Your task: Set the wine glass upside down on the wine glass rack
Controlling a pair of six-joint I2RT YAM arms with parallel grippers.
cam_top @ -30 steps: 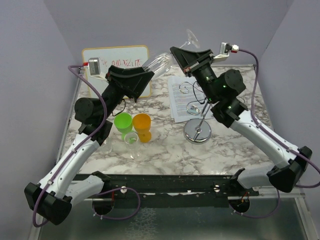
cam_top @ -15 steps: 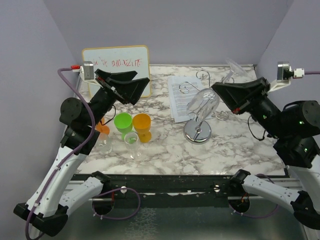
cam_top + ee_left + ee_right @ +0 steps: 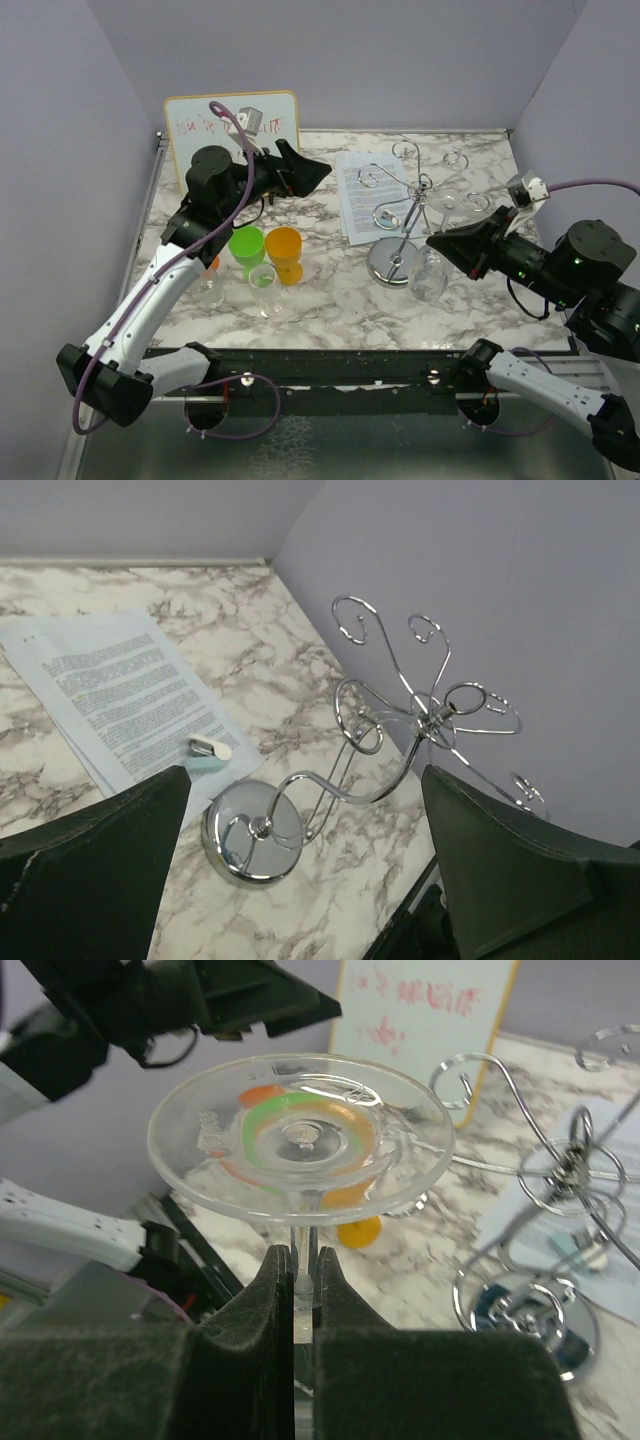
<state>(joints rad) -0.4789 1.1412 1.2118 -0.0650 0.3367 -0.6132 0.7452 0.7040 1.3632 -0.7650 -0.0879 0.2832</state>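
Marble-pattern tabletop [image 3: 330, 295], lilac walls. Right gripper [image 3: 303, 1260] is clamped on the stem of the clear wine glass [image 3: 300, 1130], round foot facing the wrist camera. Glass is held just beside the mirrored disc base of the chrome wire wine glass rack [image 3: 393, 262], not on its curled arms. Left gripper [image 3: 310, 172] has fingers wide apart, holding nothing, pointed toward the rack. Green plastic cup [image 3: 246, 246] and orange plastic cup [image 3: 284, 252] stand side by side left of the rack. Printed paper sheet [image 3: 362, 195] lies behind it.
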